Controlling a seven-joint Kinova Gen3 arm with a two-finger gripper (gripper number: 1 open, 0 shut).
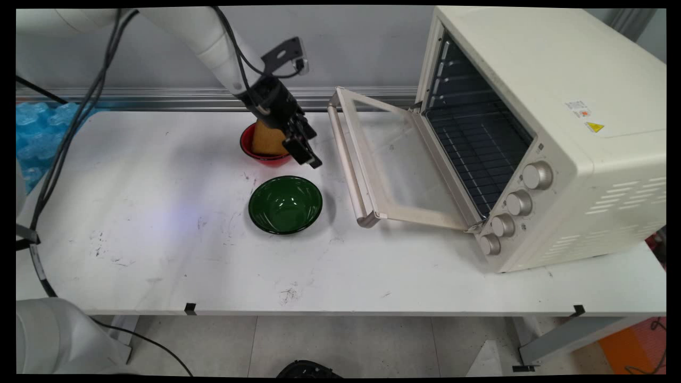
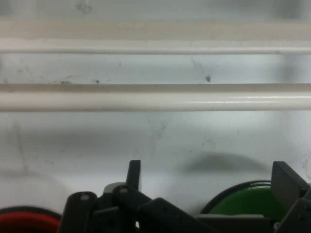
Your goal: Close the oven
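Hanging low over the counter [image 1: 159, 255], the tool [image 1: 304, 151] sits just right of a red bowl [image 1: 255, 154] and points toward the open oven [image 1: 532, 133]. In the hand view its two fingers [image 2: 286, 182] stand well apart with nothing between them, so the tool is open and holds nothing.

The red bowl carries a tan, sponge-like block [image 1: 267, 139] that stands up out of it; the arm's wrist partly covers the block's upper right side. From the main view I cannot tell whether the tool touches the bowl or the block, only that it is right beside them. In the hand view a slice of the red bowl [image 2: 26, 221] shows at the lower left corner.

A green bowl [image 1: 285, 204] sits empty on the counter just in front of the red one, slightly to the right, and below the tool in the main view. In the hand view the green bowl [image 2: 243, 201] shows at the lower right, near the right finger.

The oven door [image 1: 393, 165] is folded down toward the tool, its handle bar [image 1: 348, 159] near the fingertips. That handle [image 2: 155, 97] runs across the hand view ahead of the fingers. Inside the oven a wire rack [image 1: 479, 154] is visible. Blue bubble wrap [image 1: 37, 133] lies at the counter's far left edge.
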